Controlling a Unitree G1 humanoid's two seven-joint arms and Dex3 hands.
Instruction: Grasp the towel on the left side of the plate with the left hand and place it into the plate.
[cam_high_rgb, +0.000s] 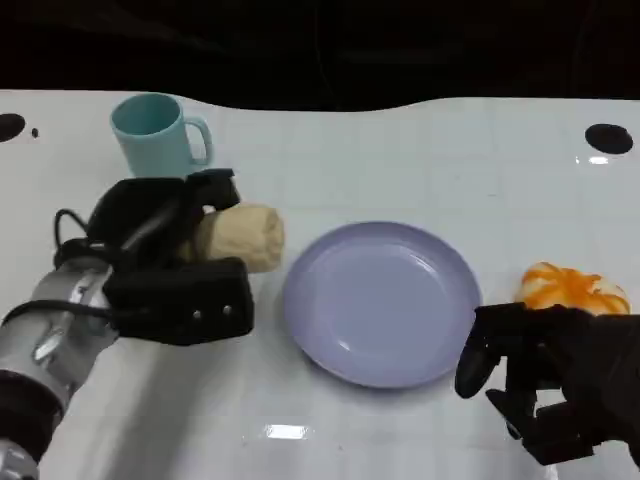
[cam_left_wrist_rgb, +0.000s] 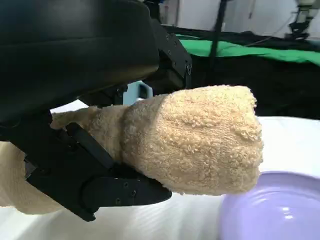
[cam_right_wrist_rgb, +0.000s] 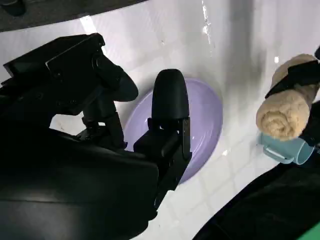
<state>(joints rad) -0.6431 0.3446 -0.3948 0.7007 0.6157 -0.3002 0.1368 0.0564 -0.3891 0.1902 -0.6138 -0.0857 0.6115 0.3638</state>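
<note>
White gridded table (cam_high_rgb: 400, 150), glossy, a dark backdrop behind it; green cloth shows past the edge in the left wrist view. Nearest, at the robot's right, the right hand (cam_high_rgb: 545, 375) hovers by the plate's rim, fingers loosely apart and holding nothing, seemingly parked out of the way. Just beyond it lies an orange object (cam_high_rgb: 570, 287), possibly peeled fruit, untouched. Centre: the lavender plate (cam_high_rgb: 385, 300), bare, ready to receive. Left of it, the left hand (cam_high_rgb: 170, 265) holds the rolled beige towel (cam_high_rgb: 240, 237), fingers wrapped above and below the roll; the free end points toward the plate. The towel looks clamped and is lifted off the table. It is just beside the plate, not over it. Farthest, a light blue mug (cam_high_rgb: 155, 132), handle toward the plate. No labels or writing legible anywhere.
</note>
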